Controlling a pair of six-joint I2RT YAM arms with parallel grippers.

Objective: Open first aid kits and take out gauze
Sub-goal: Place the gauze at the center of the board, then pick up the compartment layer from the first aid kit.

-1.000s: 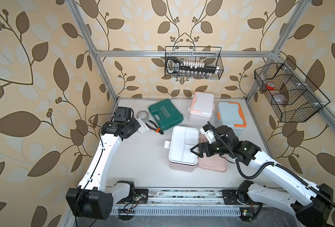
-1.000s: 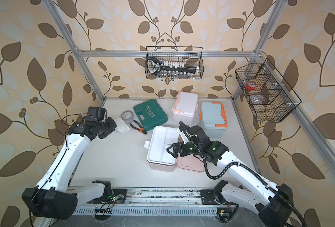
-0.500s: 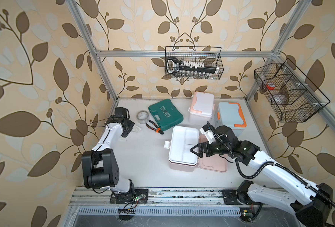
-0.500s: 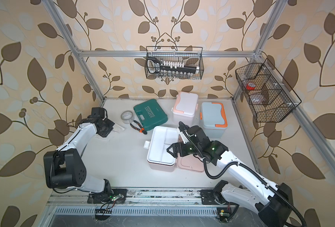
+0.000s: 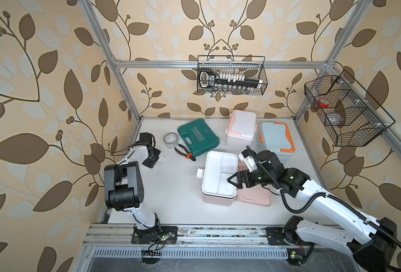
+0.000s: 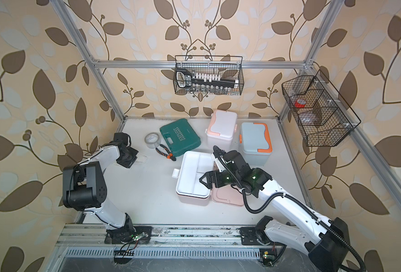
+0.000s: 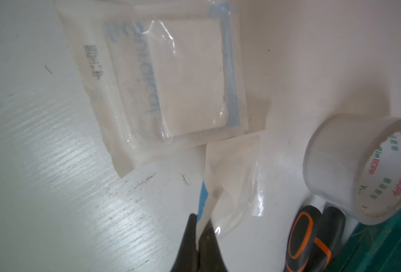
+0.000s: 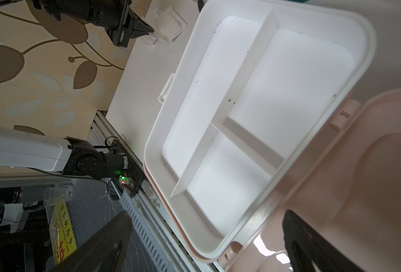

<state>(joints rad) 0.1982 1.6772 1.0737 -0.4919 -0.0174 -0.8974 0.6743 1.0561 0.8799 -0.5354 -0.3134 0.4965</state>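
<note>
Pinched shut on just one corner of a gauze packet (image 7: 232,183) near the desk's (image 5: 176,188) left edge, beside a second packet (image 7: 171,82) lying flat, the left gripper (image 7: 200,237) could let the slick film slip free, while the right gripper (image 5: 233,182) hangs wide open over the open pink kit (image 5: 216,200).

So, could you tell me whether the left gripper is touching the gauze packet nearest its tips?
Touching. The left wrist view shows the left gripper shut on an edge of the gauze packet, its film pinched between the tips.
</note>
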